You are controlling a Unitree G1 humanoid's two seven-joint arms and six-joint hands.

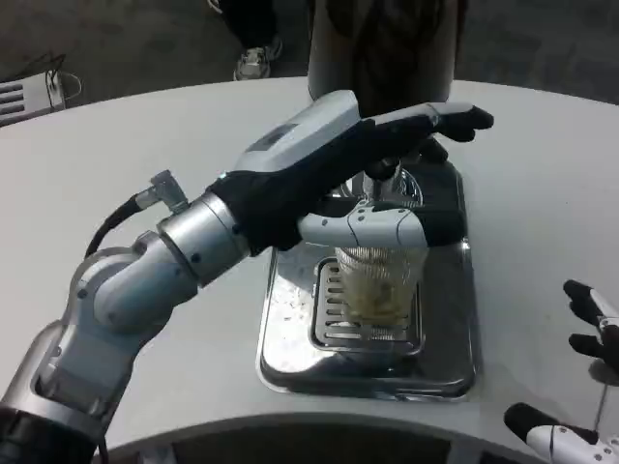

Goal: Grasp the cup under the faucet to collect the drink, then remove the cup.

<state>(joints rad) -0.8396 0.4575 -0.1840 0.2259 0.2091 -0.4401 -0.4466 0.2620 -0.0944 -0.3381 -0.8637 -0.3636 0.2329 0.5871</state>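
A clear plastic cup (377, 282) with pale yellowish drink in it stands on the slotted grate of a shiny metal drip tray (290, 333) at the table's middle. My left hand (360, 179) reaches across from the left and hovers open above the cup, thumb in front of it and the other fingers stretched over and behind. The faucet (383, 174) shows as a dark spout just above the cup, mostly hidden by that hand. My right hand (580, 382) lies at the lower right edge of the picture, fingers apart and holding nothing.
A tall dark dispenser body (387, 48) rises behind the tray at the table's far edge. A person's legs and shoe (256, 60) stand on the floor beyond the table. The white tabletop (135, 145) curves round to the left.
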